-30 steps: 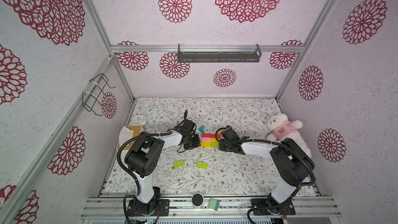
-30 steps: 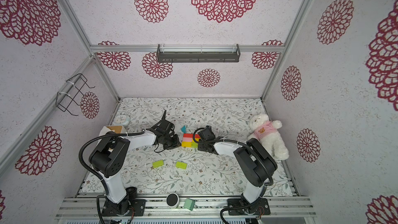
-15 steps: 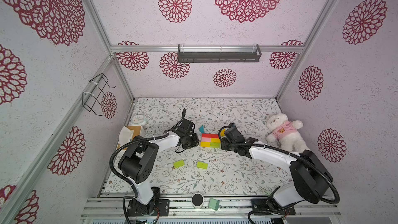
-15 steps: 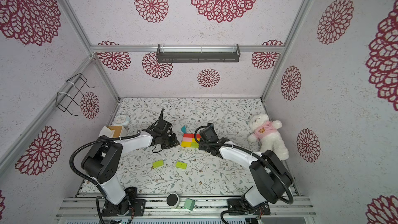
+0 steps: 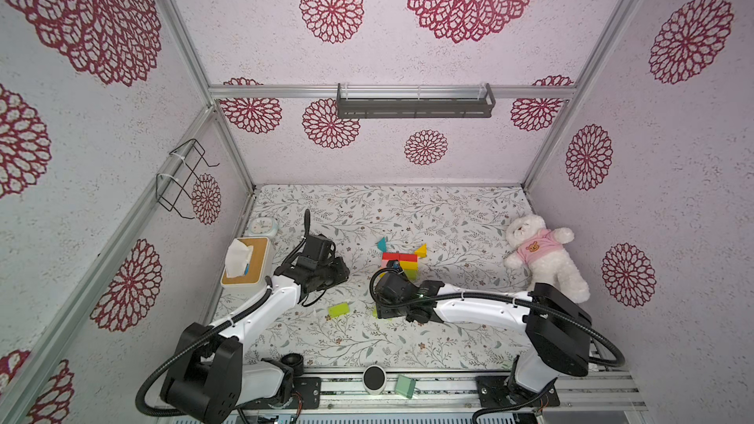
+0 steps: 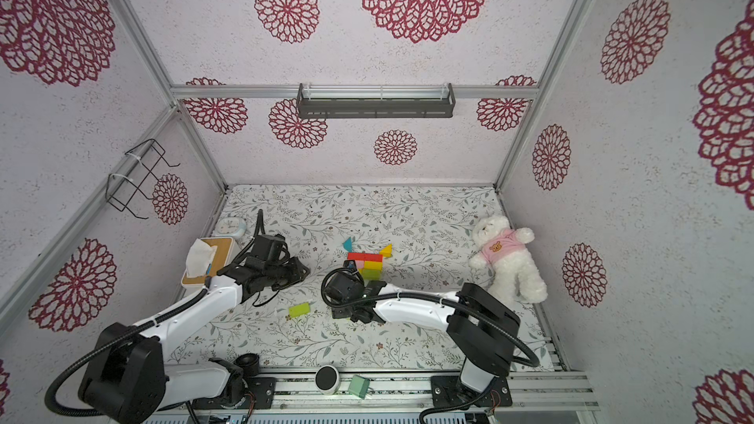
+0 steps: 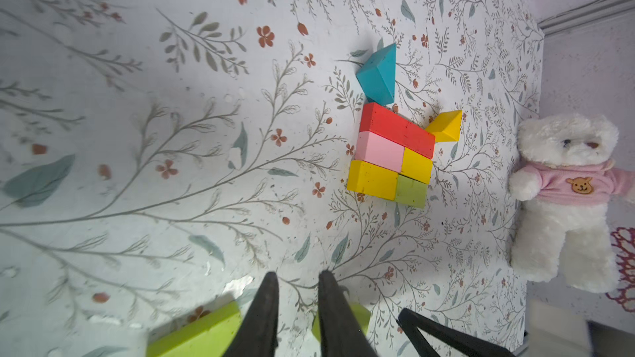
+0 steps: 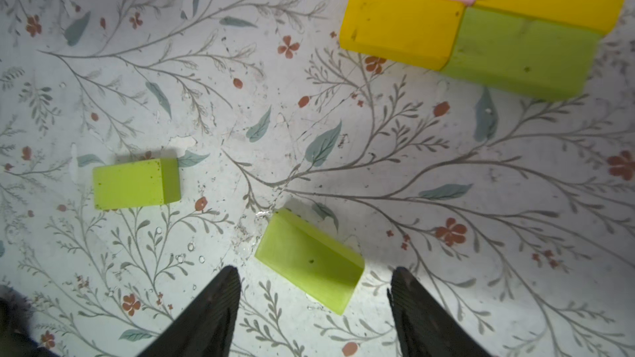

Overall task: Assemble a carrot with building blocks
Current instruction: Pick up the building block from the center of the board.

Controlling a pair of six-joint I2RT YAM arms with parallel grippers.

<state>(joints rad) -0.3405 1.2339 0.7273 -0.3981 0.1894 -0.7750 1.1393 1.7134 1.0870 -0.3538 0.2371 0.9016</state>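
On counter (image 5: 449, 218) middle, carrot (image 7: 391, 156) part-built: three brick rows, teal leaf (image 7: 378, 75), yellow leaf (image 7: 445, 127). Tip missing. Right claw (image 8: 314, 269) spread over nearer lime block (image 8: 309, 262); farther lime block (image 8: 136, 183) loose beside. Left claw (image 7: 297, 274) nearly pressed together, empty.

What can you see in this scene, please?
part-built carrot: 1, red, pink, yellow, green rows, middle of mat
triangle blocks: 2, teal and yellow, by ends of red row
loose blocks: 2, lime green, nearer front rail
teddy bear: 1, white, pink shirt, mat's right edge
tissue box: 1, white, wooden top, mat's left edge
clock: 1, pale, behind tissue box
square block: 1, mint green, front rail
round device: 1, black-and-white, front rail
shelf: 1, dark grey, back wall
wire rack: 1, black, left wall
left hand: 1, black, slightly open, empty
right hand: 1, black, open, by one loose block
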